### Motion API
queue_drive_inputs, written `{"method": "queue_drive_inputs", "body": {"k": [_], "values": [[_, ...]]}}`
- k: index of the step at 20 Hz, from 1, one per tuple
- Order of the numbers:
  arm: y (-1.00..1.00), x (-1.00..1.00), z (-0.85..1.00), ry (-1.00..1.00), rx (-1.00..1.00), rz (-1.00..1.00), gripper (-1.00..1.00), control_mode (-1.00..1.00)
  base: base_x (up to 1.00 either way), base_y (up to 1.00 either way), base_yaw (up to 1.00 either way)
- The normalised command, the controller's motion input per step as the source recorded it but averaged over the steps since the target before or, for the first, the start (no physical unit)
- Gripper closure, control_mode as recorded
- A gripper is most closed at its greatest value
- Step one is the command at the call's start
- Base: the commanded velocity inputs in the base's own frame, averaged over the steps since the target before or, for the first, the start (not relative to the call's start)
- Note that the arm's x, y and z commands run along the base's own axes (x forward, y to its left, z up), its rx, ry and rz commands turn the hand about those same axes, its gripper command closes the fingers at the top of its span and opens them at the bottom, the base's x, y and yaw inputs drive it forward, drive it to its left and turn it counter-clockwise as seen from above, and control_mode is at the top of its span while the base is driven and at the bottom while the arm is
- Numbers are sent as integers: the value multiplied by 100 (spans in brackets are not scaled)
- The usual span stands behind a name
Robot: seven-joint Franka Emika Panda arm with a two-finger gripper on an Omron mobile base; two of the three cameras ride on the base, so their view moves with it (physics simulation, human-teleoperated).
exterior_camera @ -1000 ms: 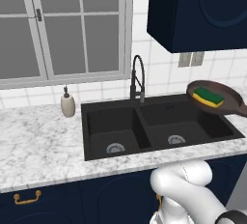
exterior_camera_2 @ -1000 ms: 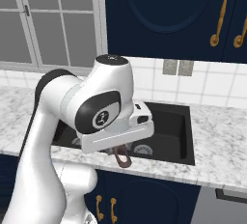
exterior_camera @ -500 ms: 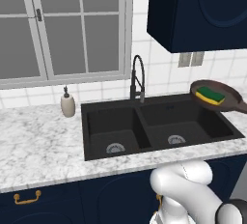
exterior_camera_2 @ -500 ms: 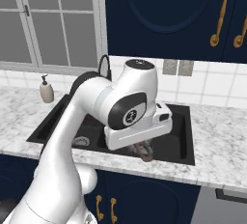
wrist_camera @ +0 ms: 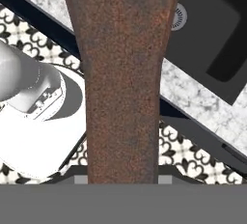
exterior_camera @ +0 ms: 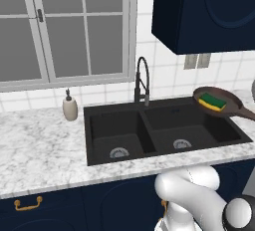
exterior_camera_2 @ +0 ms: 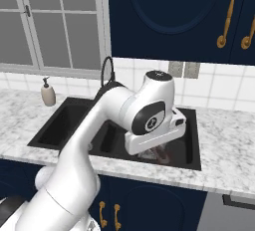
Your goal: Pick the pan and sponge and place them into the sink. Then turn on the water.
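Note:
The dark brown pan point(exterior_camera: 217, 97) hangs in the air over the right end of the black sink point(exterior_camera: 145, 131), its long handle point(exterior_camera: 243, 112) running off to the right. The green-topped sponge point(exterior_camera: 212, 101) lies inside the pan. In the hand view the rusty handle point(wrist_camera: 123, 73) runs straight up the middle, and my gripper point(wrist_camera: 123, 175) is shut on it at the bottom. In the right base view my hand point(exterior_camera_2: 152, 134) hovers over the sink's front right, and a bit of brown pan point(exterior_camera_2: 155, 152) shows under it. No water runs from the faucet point(exterior_camera: 142, 81).
A soap dispenser point(exterior_camera: 70, 107) stands on the marble counter point(exterior_camera: 40, 150) left of the sink. Dark blue wall cabinets point(exterior_camera: 204, 11) hang above the right side. The hand view looks down past the counter edge to a patterned floor point(wrist_camera: 29, 39) and one sink drain point(wrist_camera: 179, 16).
In the right base view my arm has swung to the right over the sink's front. The pan with the sponge has barely shifted in the left base view.

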Motion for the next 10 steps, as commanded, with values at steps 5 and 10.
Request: {"method": "queue_drive_inputs", "body": {"k": [5, 10], "values": [[-40, 53, -21, 0, 0, 7, 100, -100, 0, 0, 0], [-19, 49, -23, 0, 0, 4, 100, -100, 0, 0, 0]]}}
